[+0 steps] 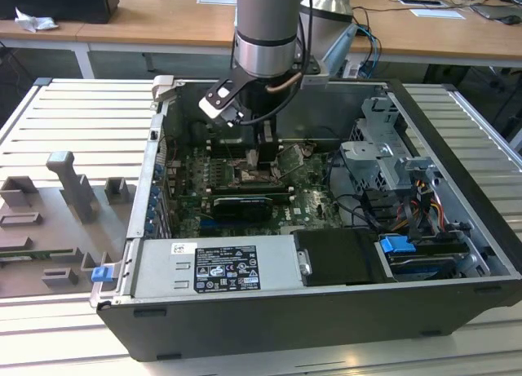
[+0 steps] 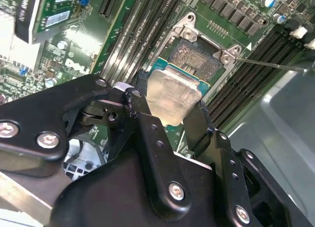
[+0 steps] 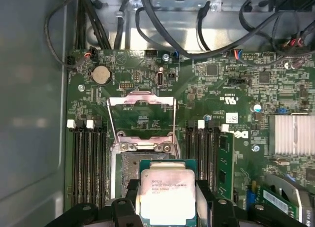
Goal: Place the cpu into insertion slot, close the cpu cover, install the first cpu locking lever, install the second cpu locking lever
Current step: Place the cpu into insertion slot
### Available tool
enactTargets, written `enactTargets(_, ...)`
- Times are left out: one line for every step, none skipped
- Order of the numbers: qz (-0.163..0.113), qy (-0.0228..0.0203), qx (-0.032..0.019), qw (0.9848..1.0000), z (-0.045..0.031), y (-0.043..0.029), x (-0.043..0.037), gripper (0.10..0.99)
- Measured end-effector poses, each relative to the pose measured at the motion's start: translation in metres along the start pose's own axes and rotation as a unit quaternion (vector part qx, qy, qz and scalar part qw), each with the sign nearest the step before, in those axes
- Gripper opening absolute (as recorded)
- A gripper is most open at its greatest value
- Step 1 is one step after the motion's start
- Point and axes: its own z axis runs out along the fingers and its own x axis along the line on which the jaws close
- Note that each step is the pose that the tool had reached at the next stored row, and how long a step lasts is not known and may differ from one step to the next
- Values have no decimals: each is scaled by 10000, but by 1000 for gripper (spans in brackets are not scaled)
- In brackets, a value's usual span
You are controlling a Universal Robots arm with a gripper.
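Note:
My gripper (image 2: 170, 109) (image 3: 167, 205) is shut on the cpu (image 2: 170, 94) (image 3: 167, 192), a pale silvery square held flat by two opposite edges between black fingers (image 2: 142, 106). The cpu hangs just above the insertion slot (image 2: 197, 54) (image 3: 127, 170), a dark metal-rimmed socket on the green board, and covers part of it. The cpu cover (image 3: 141, 113) is swung open on the far side of the socket. A thin metal lever (image 2: 270, 64) sticks out beside the socket. In the exterior view the gripper (image 1: 253, 157) reaches down into the computer case over the slot (image 1: 259, 179).
Long black memory slots (image 3: 88, 158) flank the socket on both sides. A black graphics card (image 1: 241, 205), the power supply (image 1: 236, 266), the drive cage (image 1: 383, 148) and cable bundles (image 3: 197, 40) crowd the case. The case wall (image 3: 29, 89) stands close by.

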Motion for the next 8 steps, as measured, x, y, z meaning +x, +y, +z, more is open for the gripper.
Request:
enactTargets(-1, -1, 1, 10000, 14, 0, 3, 537)
enactTargets(-1, -1, 1, 10000, 25, -1, 7, 537)
enactTargets(0, -2, 1, 10000, 39, -4, 16, 537)
enactTargets(0, -1, 1, 10000, 54, -5, 24, 537)
enactTargets(0, -1, 0, 10000, 74, -6, 33, 537)
enactTargets(0, 0, 0, 10000, 90, -7, 40, 537)
enactTargets(0, -1, 0, 10000, 105, -8, 46, 537)
enactTargets(0, -1, 1, 10000, 117, -10, 50, 537)
